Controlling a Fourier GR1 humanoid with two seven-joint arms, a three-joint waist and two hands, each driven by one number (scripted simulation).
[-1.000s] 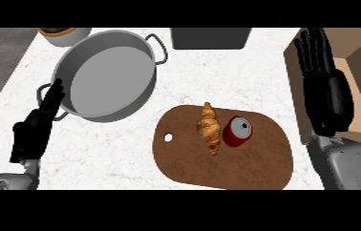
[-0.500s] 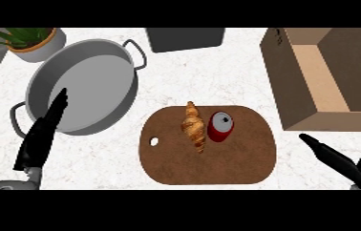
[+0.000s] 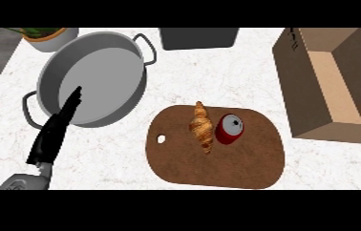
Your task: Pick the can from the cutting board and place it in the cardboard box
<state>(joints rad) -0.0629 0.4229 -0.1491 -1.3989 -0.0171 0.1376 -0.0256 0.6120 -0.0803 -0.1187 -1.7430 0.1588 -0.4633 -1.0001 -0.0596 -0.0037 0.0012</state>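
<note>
- Since half a second ago, the right hand has slipped out of my head view; it showed at the lower right then, and now I see nothing of it.
- My left hand shows at the lower left with its fingers straight and together, holding nothing. The fingertips lie over the inside of the grey pan.
- It sits a little further in toward the pan than it did before.
- The can is red with a silver top and stands on the cutting board, in the board's upper right part. It has not moved.
- I can read no brand or label on the can from this angle.
- A croissant lies just left of the can, lengthwise up the board, very close to it; I cannot tell whether they touch.
- The cardboard box stands open at the right side of the counter, near the board's right end but apart from it.
- I see a small dark mark on the box's upper left flap; it is too small for me to read.
- A potted plant stands at the upper left corner, and a dark container at the top centre.
</note>
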